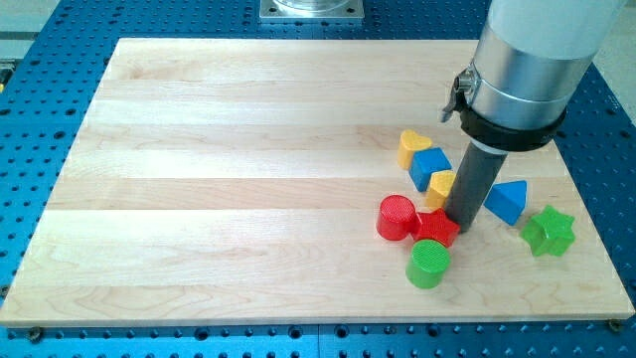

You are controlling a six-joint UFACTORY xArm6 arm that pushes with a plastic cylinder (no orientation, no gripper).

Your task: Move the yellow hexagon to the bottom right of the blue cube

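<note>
The yellow hexagon (440, 186) lies right of the board's middle, partly hidden by my rod. The blue cube (429, 165) sits just above and to the left of it, touching it. My tip (463, 223) rests on the board a little short of the hexagon, just below and right of it. A red block (435, 228) lies directly left of the tip and below the hexagon.
A yellow block (413, 145) touches the blue cube's upper left. A red cylinder (396, 217) and a green cylinder (428, 264) lie lower left. A blue triangular block (507, 201) and a green star (549, 231) lie to the right, near the board's (248, 179) right edge.
</note>
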